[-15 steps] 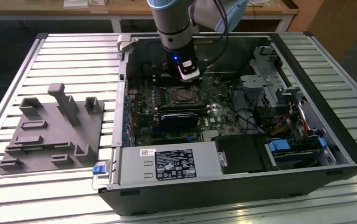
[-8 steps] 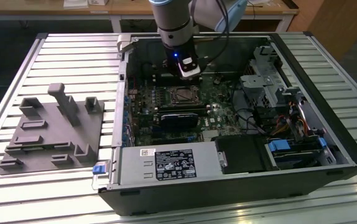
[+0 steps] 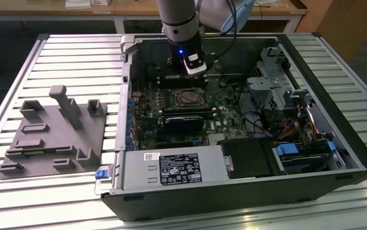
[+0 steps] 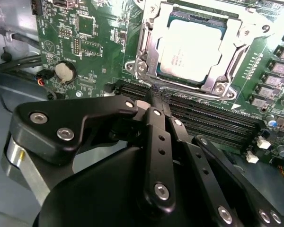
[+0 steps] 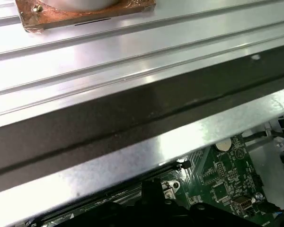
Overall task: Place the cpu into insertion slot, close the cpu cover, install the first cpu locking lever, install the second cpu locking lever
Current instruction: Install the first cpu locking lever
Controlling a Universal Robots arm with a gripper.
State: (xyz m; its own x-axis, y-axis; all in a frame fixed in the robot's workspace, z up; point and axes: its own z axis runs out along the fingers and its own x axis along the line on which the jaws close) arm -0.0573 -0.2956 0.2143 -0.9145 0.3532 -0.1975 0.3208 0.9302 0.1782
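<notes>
In the second wrist view the cpu (image 4: 191, 45) lies flat in the insertion slot (image 4: 138, 43), its pale metal face showing through the cut-out of the cpu cover (image 4: 236, 56), which rests down around it. My gripper (image 4: 155, 97) has its black fingers drawn together, tips just off one corner of the socket, beside the long black memory slots (image 4: 213, 118). Nothing shows between the tips. In the exterior view my gripper (image 3: 195, 72) hangs inside the open computer case, just behind the insertion slot (image 3: 187, 98).
The case (image 3: 337, 143) lies open on a slatted aluminium table (image 3: 74, 57). A grey fixture (image 3: 49, 134) lies at the exterior view's left. A power supply (image 3: 170, 170), a black card (image 3: 183, 120) and drive cages (image 3: 279, 91) crowd the case. A coin cell (image 4: 65, 71) sits on the board.
</notes>
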